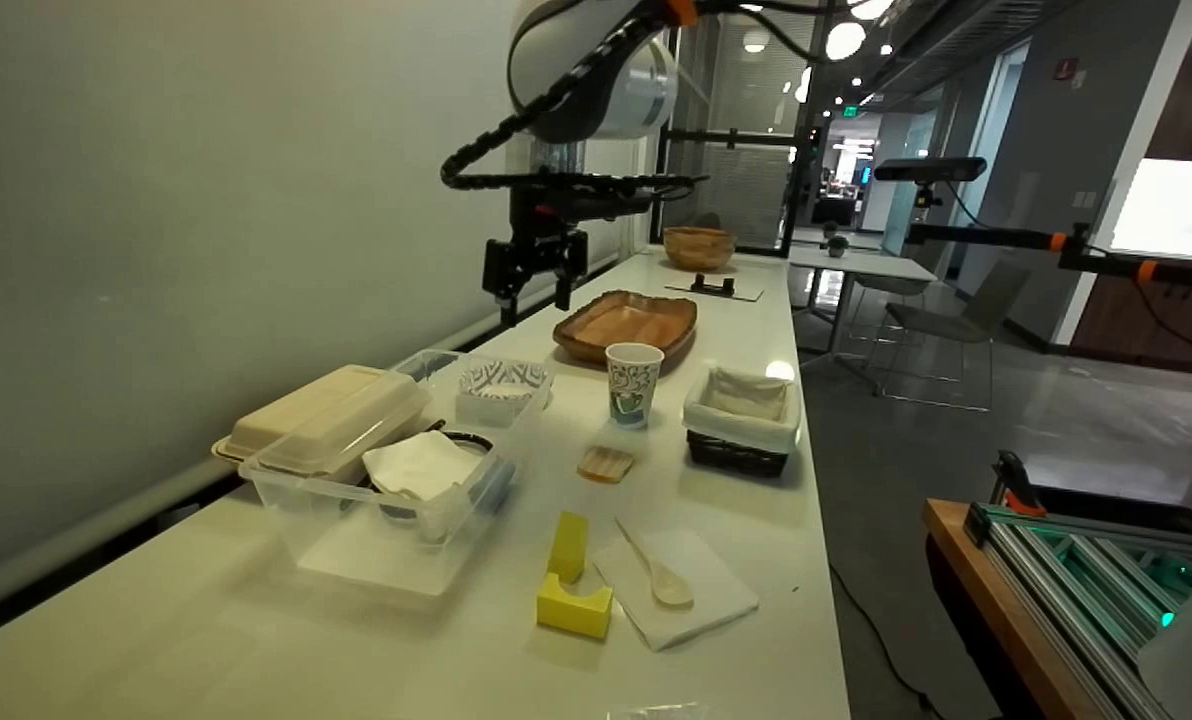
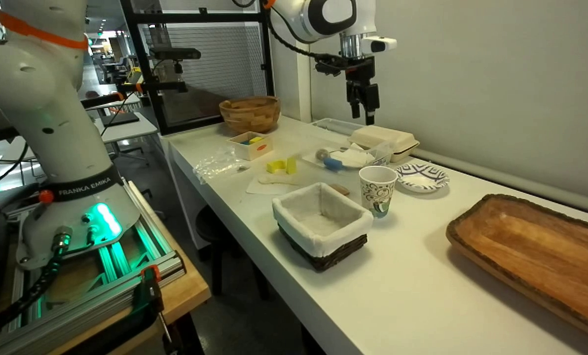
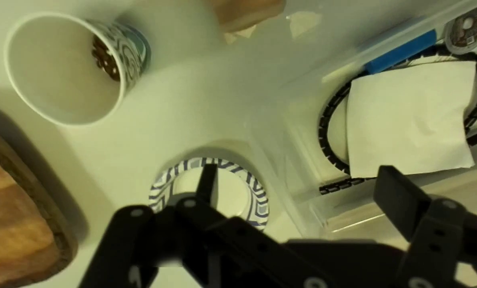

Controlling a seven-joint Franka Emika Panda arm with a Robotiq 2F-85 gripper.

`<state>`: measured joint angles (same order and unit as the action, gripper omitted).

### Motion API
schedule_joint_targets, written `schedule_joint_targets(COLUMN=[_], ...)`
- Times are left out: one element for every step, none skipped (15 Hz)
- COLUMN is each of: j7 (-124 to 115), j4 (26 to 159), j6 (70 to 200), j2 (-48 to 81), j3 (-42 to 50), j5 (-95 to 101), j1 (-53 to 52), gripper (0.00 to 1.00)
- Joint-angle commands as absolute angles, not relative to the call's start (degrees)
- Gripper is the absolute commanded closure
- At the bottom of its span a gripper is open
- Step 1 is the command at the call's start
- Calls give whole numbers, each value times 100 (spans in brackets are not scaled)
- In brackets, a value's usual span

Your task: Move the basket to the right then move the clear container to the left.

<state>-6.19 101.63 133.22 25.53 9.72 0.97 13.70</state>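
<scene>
White countertop (image 1: 256, 640) along a pale wall (image 1: 256, 200). Above it, in an exterior view, Robotiq gripper (image 1: 536, 308) with jaws spread wide. From there, at seven o'clock, clear plastic bin (image 1: 356, 540) with a white napkin (image 1: 421, 465) inside; at four o'clock, patterned paper cup (image 1: 631, 385), then, farther out, cloth-lined wicker basket (image 1: 741, 432) near the countertop's edge.

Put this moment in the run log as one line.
jaws: open, holding nothing, above table | basket: on table, near cup | clear container: on table, napkin inside
</scene>
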Motion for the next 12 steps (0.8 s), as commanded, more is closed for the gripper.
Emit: schedule_joint_targets(j7=[402,688,234,415,513,567,590,600,923,1252,1641,1823], j4=[8942,8685,9338,9120,8963,8880,8833,8816,8914,8983,8931,8881], j6=[13025,12869,13220,13148,13092,13084,13072,13064,12943,13133,13201,13283], j2=[3487,3664,3221,3389,3508,3574,3606,3612,3510,3493,3554,3625], j3=[869,830,929,907,895,890,887,886,825,741,565,518], j5=[200,218,140,149,154,158,160,163,193,175,-56,-114], j1=[1495,1540,1417,1449,1474,1485,1493,1495,1553,1624,1796,1854], gripper=[0,0,0,0,0,0,0,0,0,0,0,0])
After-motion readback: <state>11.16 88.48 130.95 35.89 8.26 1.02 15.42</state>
